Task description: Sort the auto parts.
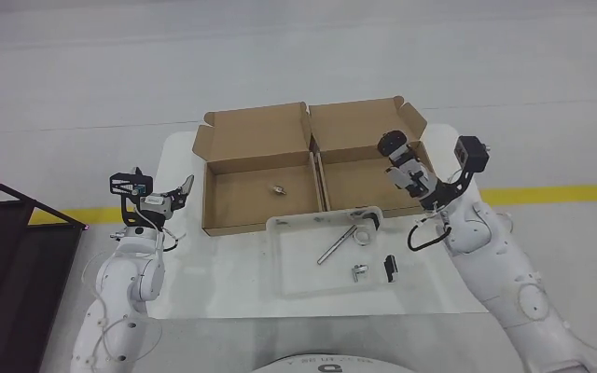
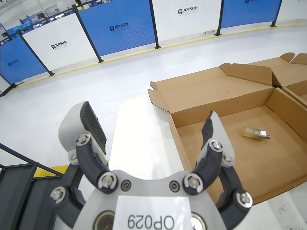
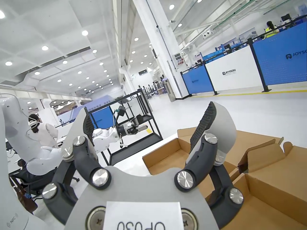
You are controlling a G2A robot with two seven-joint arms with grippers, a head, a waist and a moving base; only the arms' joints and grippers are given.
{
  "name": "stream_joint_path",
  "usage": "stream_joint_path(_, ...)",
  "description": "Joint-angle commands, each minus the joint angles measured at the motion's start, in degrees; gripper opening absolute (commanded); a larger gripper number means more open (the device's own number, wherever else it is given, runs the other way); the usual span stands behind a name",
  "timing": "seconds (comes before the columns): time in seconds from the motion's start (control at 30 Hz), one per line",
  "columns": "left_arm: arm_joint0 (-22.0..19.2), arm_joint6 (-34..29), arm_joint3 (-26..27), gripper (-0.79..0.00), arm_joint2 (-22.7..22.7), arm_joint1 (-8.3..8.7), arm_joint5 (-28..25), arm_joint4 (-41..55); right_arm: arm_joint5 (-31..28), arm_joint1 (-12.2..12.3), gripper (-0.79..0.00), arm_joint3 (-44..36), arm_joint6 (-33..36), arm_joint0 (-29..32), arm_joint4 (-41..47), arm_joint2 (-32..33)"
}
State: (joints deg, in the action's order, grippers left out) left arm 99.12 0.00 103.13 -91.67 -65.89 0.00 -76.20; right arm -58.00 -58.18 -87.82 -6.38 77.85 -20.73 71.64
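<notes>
Two open cardboard boxes sit side by side at the back of the white table. The left box (image 1: 224, 210) (image 2: 215, 163) holds one small cylindrical part (image 1: 278, 189) (image 2: 255, 134) with a yellowish body and a metal tip. In front of them, a clear tray (image 1: 289, 270) holds a long metal rod (image 1: 336, 244), a black and silver part (image 1: 366, 224), a small metal bracket (image 1: 359, 271) and a black part (image 1: 390, 268). My left gripper (image 1: 173, 196) (image 2: 147, 111) is open and empty at the table's left edge, beside the left box. My right gripper (image 1: 396, 149) (image 3: 147, 107) is open and empty, raised over the right box (image 1: 350, 186) (image 3: 268, 192).
A black metal rack (image 1: 23, 270) stands off the table's left side. A yellow floor line (image 1: 541, 194) runs behind the table. Bare table (image 1: 224, 280) lies to the left of the tray and in front of the left box.
</notes>
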Motion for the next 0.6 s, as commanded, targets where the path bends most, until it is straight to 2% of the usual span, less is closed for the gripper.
stream_joint_path(0.0,0.0,0.0,0.0,0.0,0.0,0.0,0.0,0.0,0.0,0.05,0.0,-0.03,-0.18,-0.03,-0.04,-0.12)
stream_joint_path(0.2,0.0,0.0,0.0,0.0,0.0,0.0,0.0,0.0,0.0,0.05,0.0,-0.03,-0.18,-0.03,-0.04,-0.12)
stream_joint_path(0.23,0.01,1.51,1.84,0.0,0.66,0.12,-1.33,-2.83,0.0,0.05,0.0,-0.03,-0.18,-0.03,-0.04,-0.12)
stream_joint_path(0.33,4.34,9.28,7.57,0.0,3.91,0.67,-6.78,-16.12,0.0,0.05,0.0,-0.03,-0.18,-0.03,-0.04,-0.12)
stream_joint_path(0.43,7.73,13.01,10.96,0.0,5.14,1.25,-11.89,-24.52,0.0,0.05,0.0,-0.03,-0.18,-0.03,-0.04,-0.12)
stream_joint_path(0.57,9.57,13.24,12.22,0.0,5.61,1.36,-13.65,-24.89,0.0,0.05,0.0,-0.03,-0.18,-0.03,-0.04,-0.12)
